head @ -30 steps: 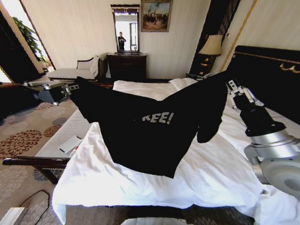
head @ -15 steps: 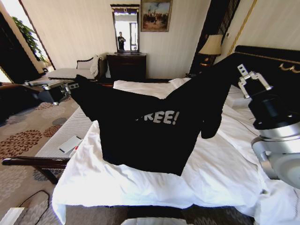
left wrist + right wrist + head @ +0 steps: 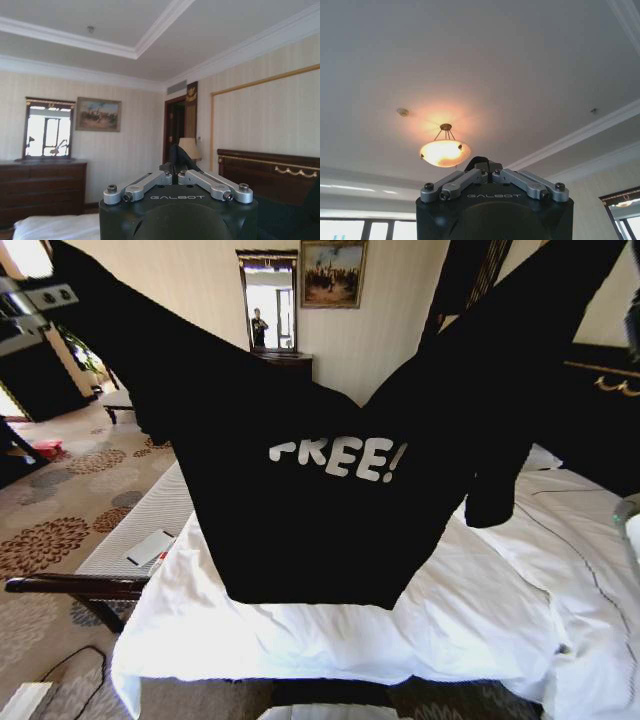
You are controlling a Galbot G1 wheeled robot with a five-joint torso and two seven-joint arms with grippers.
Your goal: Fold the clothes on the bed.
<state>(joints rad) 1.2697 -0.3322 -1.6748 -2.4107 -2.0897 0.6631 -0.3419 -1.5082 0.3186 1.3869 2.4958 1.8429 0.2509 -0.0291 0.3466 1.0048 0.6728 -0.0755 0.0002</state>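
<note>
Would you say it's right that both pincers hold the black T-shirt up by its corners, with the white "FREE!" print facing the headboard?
Not quite: the head view shows the "FREE!" print facing the robot. Both the left pincer and right pincer do hold the black T-shirt up over the bed.

We note daylight blowing out the window at the head view's upper left. The black T-shirt reads as a flat silhouette without fold detail; white bed is bright. Straight walls bow at frame edges. The lit ceiling lamp glows warm, with a soft halo.
</note>
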